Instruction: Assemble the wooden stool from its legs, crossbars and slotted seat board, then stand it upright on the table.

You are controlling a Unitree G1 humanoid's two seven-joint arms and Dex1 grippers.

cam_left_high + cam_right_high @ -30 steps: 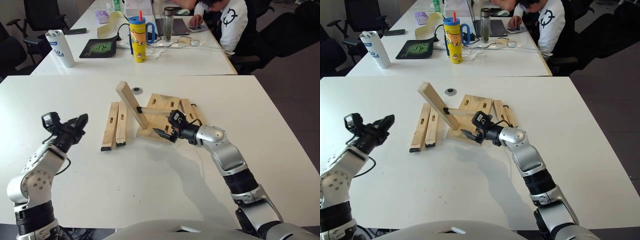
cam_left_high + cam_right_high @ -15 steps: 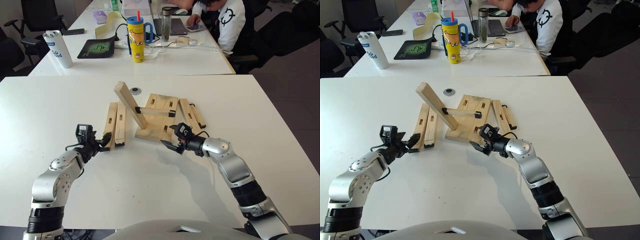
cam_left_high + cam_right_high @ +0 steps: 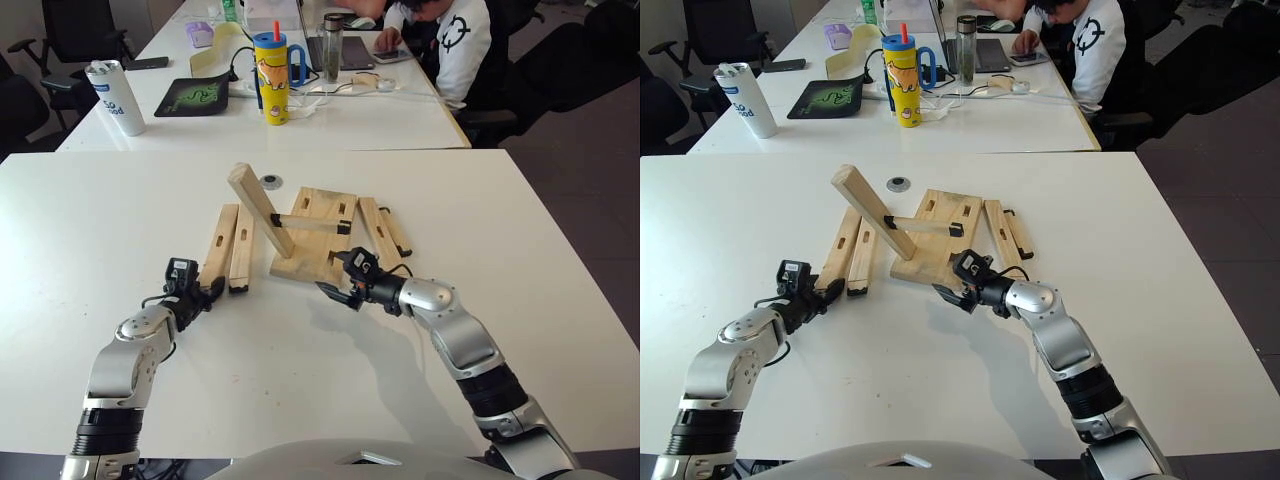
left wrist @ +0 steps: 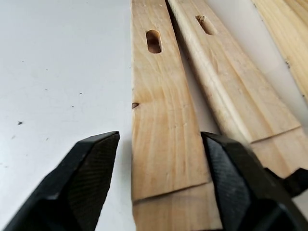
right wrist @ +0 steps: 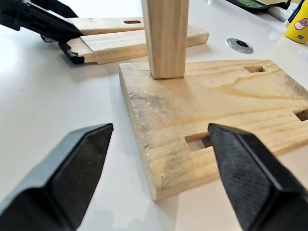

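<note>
Left gripper (image 3: 205, 290) has advanced to the near ends of 2 flat legs (image 3: 222, 250); right gripper (image 3: 335, 290) has edged slightly toward the left one. Left: jaws spread, outer leg (image 4: 163, 125) end lying between the fingers, not clamped. Right: jaws spread, seat board (image 5: 216, 106) corner just ahead between them, tilted leg (image 5: 165, 33) standing in the board beyond. Nothing grasped.

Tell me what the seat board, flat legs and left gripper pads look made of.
Seat board: pale bare wood, likely softwood; grain lines, rough edge, no gloss.
Flat legs: same-looking unfinished wood; grain and a small knot show.
Left gripper pads: black, matte, finely cross-hatched; rubber or plastic, can't tell which.
</note>
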